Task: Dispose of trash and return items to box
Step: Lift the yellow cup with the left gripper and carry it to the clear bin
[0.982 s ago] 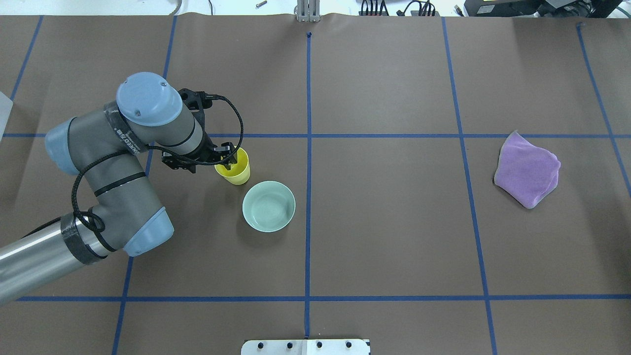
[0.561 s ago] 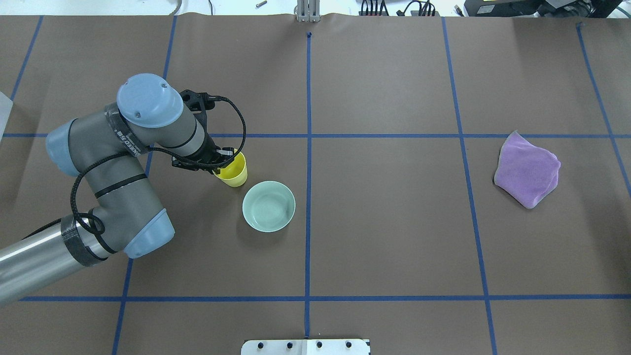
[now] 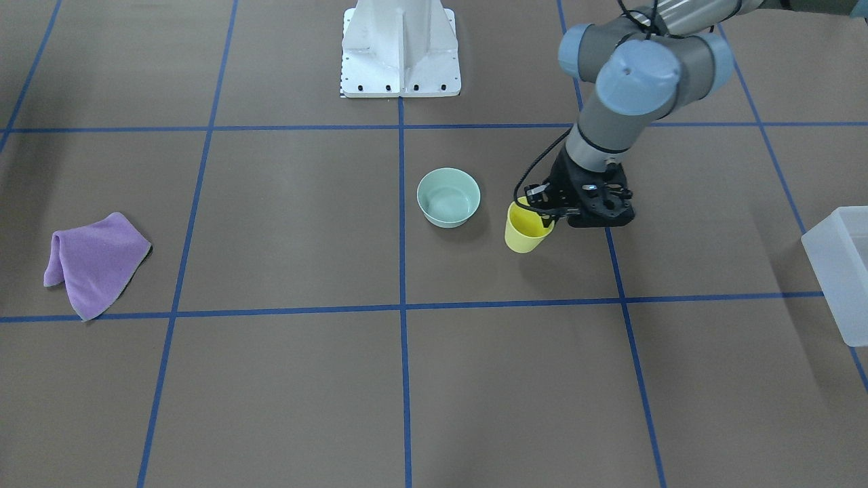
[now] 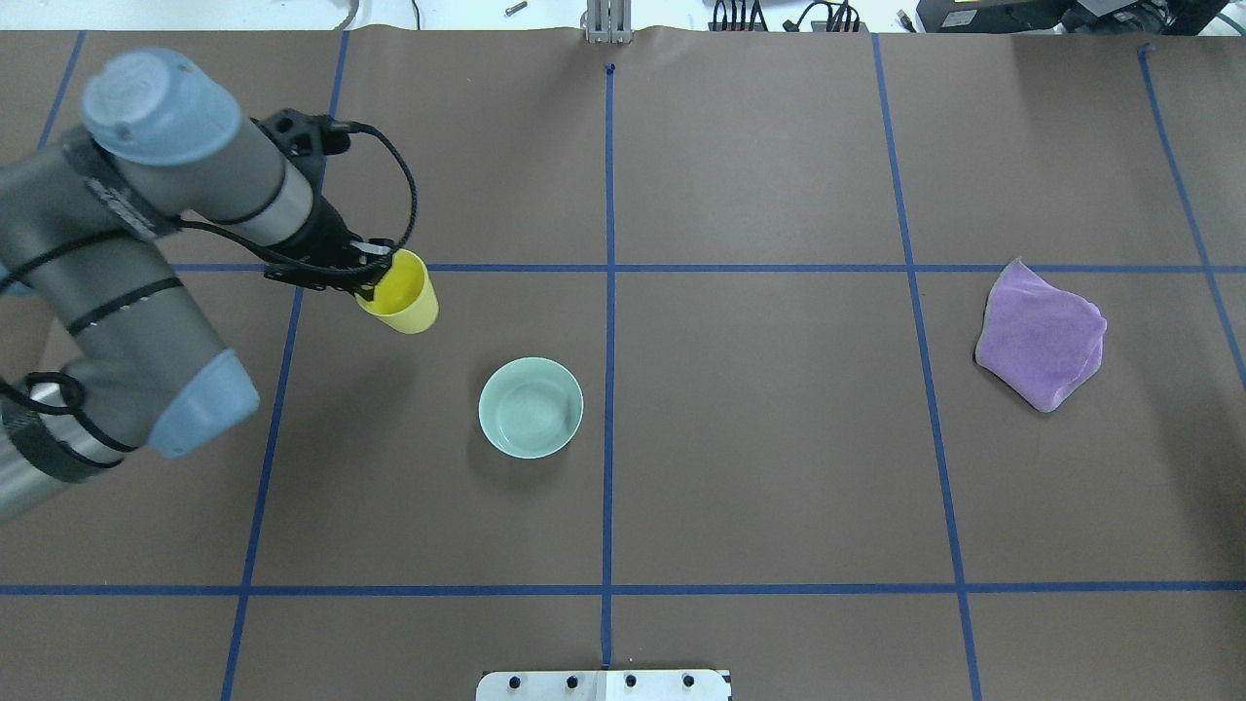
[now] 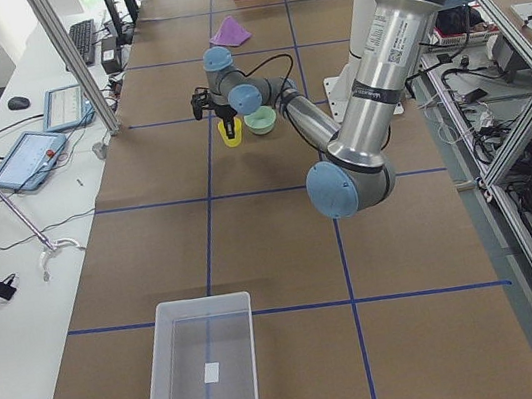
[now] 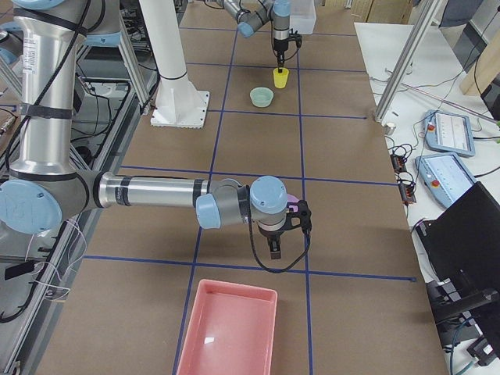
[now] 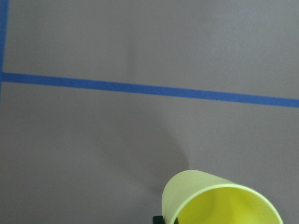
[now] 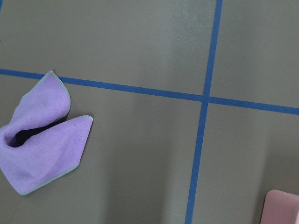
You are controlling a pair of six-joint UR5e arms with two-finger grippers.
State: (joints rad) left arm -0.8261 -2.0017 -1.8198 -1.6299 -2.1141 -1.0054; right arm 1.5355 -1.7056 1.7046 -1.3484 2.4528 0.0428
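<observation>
My left gripper (image 4: pixel 380 276) is shut on the rim of the bright yellow cup (image 4: pixel 401 296) and holds it tilted above the table, left of and beyond the mint-green bowl (image 4: pixel 531 407). The cup also shows in the front view (image 3: pixel 525 232) and the left wrist view (image 7: pixel 219 201). The bowl (image 3: pixel 448 197) stands upright and empty. The frosted-white box (image 3: pixel 838 270) stands at the table's end on my left, empty (image 5: pixel 202 384). My right gripper (image 6: pixel 275 248) shows only in the exterior right view, so I cannot tell if it is open or shut.
A crumpled purple cloth (image 4: pixel 1040 336) lies on the right side, below my right wrist camera (image 8: pixel 39 144). A pink tray (image 6: pixel 226 332) stands at the table's right end. Blue tape lines grid the brown table.
My left arm has lifted the yellow cup off the table and carried it left and away from the bowl. The bowl and the cloth have not moved.
</observation>
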